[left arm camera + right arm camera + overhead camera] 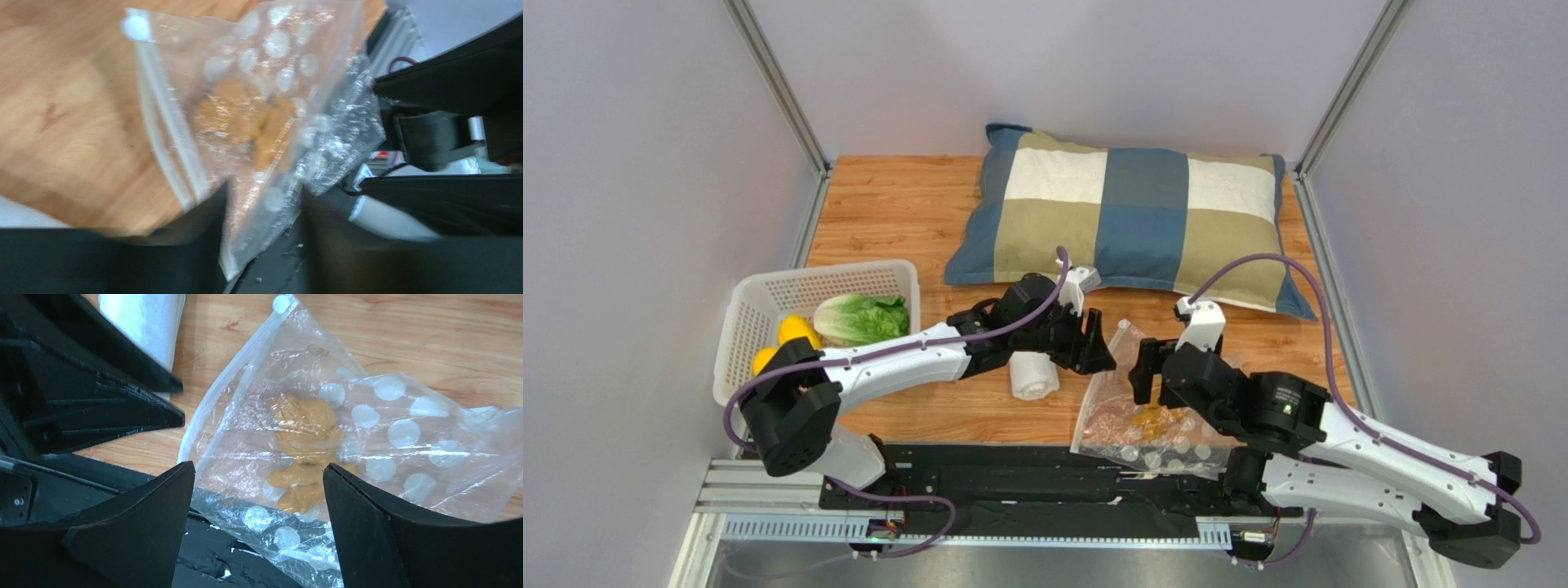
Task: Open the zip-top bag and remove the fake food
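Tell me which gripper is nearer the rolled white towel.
Left. In the top view the left gripper is beside the towel; the right gripper is farther off, over the zip-top bag.

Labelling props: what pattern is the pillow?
The pillow is checked blue, tan and white; top external view.

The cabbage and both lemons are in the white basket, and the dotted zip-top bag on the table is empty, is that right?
Not quite. The zip-top bag is not empty: the right wrist view shows a tan-brown lumpy item inside it. The rest holds: the cabbage and both lemons are in the white basket, and the bag lies on the table.
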Available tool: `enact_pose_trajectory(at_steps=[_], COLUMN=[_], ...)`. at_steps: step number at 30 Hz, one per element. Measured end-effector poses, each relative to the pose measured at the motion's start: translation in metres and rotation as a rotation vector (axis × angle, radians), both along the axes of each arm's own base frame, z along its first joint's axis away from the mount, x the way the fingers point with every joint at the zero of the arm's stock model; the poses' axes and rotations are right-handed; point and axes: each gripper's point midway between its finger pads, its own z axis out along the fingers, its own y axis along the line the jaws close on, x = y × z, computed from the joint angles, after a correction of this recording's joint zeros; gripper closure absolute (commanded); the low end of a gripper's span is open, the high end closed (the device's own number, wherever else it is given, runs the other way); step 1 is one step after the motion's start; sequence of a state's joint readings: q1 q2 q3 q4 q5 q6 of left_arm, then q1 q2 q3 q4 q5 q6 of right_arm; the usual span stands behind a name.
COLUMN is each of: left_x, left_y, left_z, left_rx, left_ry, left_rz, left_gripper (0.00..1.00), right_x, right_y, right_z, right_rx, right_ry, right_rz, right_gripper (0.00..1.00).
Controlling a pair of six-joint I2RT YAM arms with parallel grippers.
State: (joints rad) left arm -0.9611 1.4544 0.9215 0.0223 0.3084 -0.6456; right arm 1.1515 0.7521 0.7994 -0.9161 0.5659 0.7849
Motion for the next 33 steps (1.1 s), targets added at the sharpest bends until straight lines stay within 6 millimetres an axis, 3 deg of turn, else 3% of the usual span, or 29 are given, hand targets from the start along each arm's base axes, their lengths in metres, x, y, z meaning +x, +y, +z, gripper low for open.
enact_pose_trajectory(at_steps=[2,6,10,14,16,19,22,27,29,33], left_x=[0.008,0.018,0.015,0.003,0.001,0.002,0.002,0.003,0.005,-0.013], left_y=[0.008,0.015,0.012,-0.001,-0.007,-0.015,-0.016,-0.009,-0.001,-0.001], left_z=[-0.011,-0.038,-0.073,-0.091,-0.087,-0.075,-0.065,-0.043,-0.031,0.012], left_rx=[0.033,0.072,0.082,0.037,0.000,-0.057,-0.086,-0.116,-0.116,-0.122], left_ry=[0.008,0.070,0.172,0.258,0.268,0.242,0.221,0.187,0.162,0.071], left_rz=[0.004,-0.054,-0.132,-0.210,-0.227,-0.244,-0.241,-0.180,-0.081,0.074], left_gripper=[0.01,0.03,0.22,0.53,0.63,0.90,1.00,1.00,1.00,1.00], right_x=[0.001,0.002,0.003,0.004,0.004,0.005,0.006,0.006,0.005,0.003], right_y=[-0.007,-0.019,-0.023,-0.023,-0.023,-0.020,-0.015,0.002,0.012,0.031], right_z=[0.007,0.023,0.024,0.012,0.007,0.001,-0.008,-0.022,-0.026,-0.018], right_rx=[0.022,0.084,0.090,0.049,0.030,0.011,-0.016,-0.043,-0.030,0.042], right_ry=[-0.024,-0.077,-0.093,-0.077,-0.069,-0.060,-0.043,0.001,0.018,0.007], right_rz=[-0.018,-0.046,-0.061,-0.064,-0.063,-0.061,-0.055,-0.026,0.001,0.061], right_gripper=[0.17,0.17,0.17,0.17,0.17,0.17,0.17,0.16,0.14,0.12])
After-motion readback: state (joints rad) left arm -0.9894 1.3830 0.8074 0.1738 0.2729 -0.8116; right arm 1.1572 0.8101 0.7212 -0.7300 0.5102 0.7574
